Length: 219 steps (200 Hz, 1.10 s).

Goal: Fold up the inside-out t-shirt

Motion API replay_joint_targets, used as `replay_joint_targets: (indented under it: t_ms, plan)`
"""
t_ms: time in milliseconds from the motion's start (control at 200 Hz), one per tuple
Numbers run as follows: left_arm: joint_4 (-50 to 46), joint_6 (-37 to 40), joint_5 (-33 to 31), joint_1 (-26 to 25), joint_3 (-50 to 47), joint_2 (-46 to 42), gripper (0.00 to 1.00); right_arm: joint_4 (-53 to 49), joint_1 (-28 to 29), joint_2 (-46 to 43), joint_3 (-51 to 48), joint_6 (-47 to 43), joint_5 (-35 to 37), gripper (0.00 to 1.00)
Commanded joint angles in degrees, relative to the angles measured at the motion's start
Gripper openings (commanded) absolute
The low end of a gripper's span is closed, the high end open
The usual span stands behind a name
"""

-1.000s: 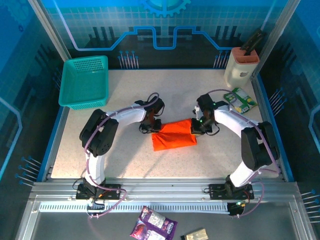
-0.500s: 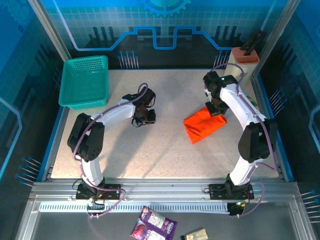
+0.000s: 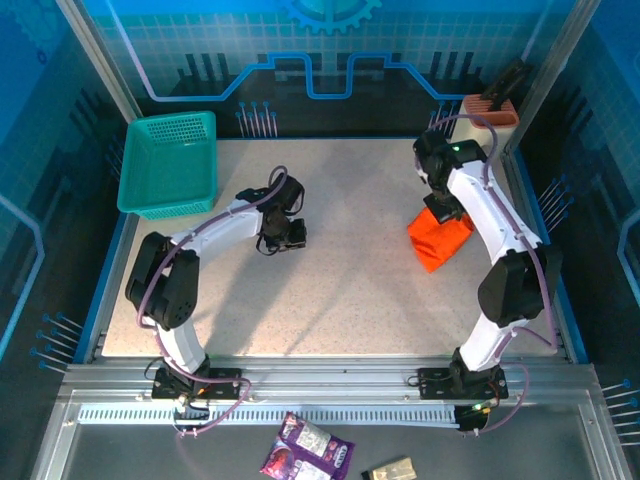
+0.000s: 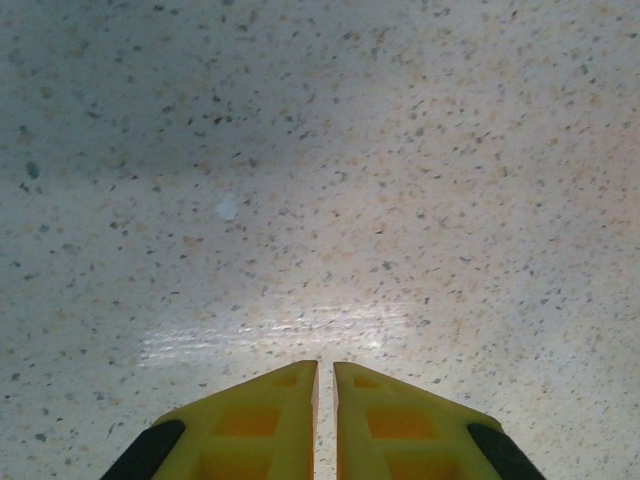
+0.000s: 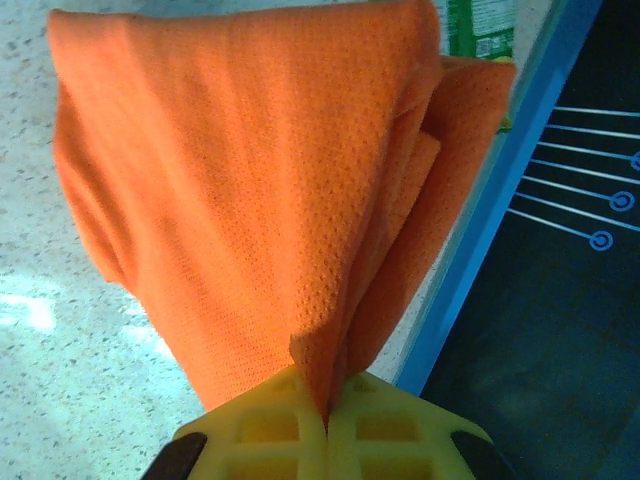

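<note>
The inside-out t-shirt (image 3: 440, 238) is a folded bright orange bundle at the right side of the table, close to the blue edge rail. My right gripper (image 3: 441, 212) is shut on its upper edge. In the right wrist view the orange cloth (image 5: 250, 190) hangs from the pinched yellow fingers (image 5: 270, 425), and the right gripper (image 5: 327, 408) has the fabric squeezed between its jaws. My left gripper (image 3: 281, 243) hovers over bare tabletop left of centre. Its yellow fingers (image 4: 265, 420) stand almost together with nothing between them, so the left gripper (image 4: 325, 375) is slightly open.
A teal plastic basket (image 3: 170, 162) sits at the far left corner. A white container with a tan top (image 3: 482, 130) stands at the far right corner. A green packet (image 5: 480, 25) lies behind the shirt by the blue rail (image 5: 490, 230).
My right gripper carried the shirt from the table's middle to the right edge. The left gripper rose higher above the table.
</note>
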Motion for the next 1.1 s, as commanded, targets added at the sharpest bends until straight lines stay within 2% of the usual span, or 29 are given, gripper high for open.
replay_joint_targets:
  t_ms: [0,300,530,665,765,941,996,1056,1091]
  plan:
    - [-0.6,-0.24,1.39,1.09,-2.07,-2.2,0.13,-3.1,5.44,-1.07,-1.03,4.04,-1.52,0.0]
    - [0.76,1.64,2.1,6.1,-6.2,-4.58,0.13,-9.36,22.18,7.39,1.27,21.18,-8.92,0.0]
    - [2.84,3.89,3.54,12.33,-11.28,-7.53,0.13,-10.47,34.01,19.0,8.09,34.93,-16.19,0.0]
    - [3.68,5.44,4.28,16.35,-14.07,-9.92,0.13,-7.09,38.28,27.2,13.53,39.46,-21.81,0.0]
    - [3.79,6.3,4.99,18.92,-15.16,-11.54,0.13,-1.79,39.42,31.75,16.54,41.47,-26.03,0.0]
    - [3.9,6.58,6.83,19.84,-16.22,-13.65,0.14,8.71,39.73,36.5,20.13,43.51,-31.15,0.0]
    - [4.16,6.13,7.59,19.8,-16.51,-14.06,0.15,12.04,39.75,36.3,21.15,43.36,-32.81,0.1]
    - [4.81,5.44,8.8,19.6,-16.88,-14.57,0.16,15.37,39.23,35.17,21.67,42.49,-35.59,0.27]
    - [4.83,4.92,9.24,19.39,-16.88,-14.89,0.17,16.47,38.94,34.34,21.99,41.53,-37.76,0.33]
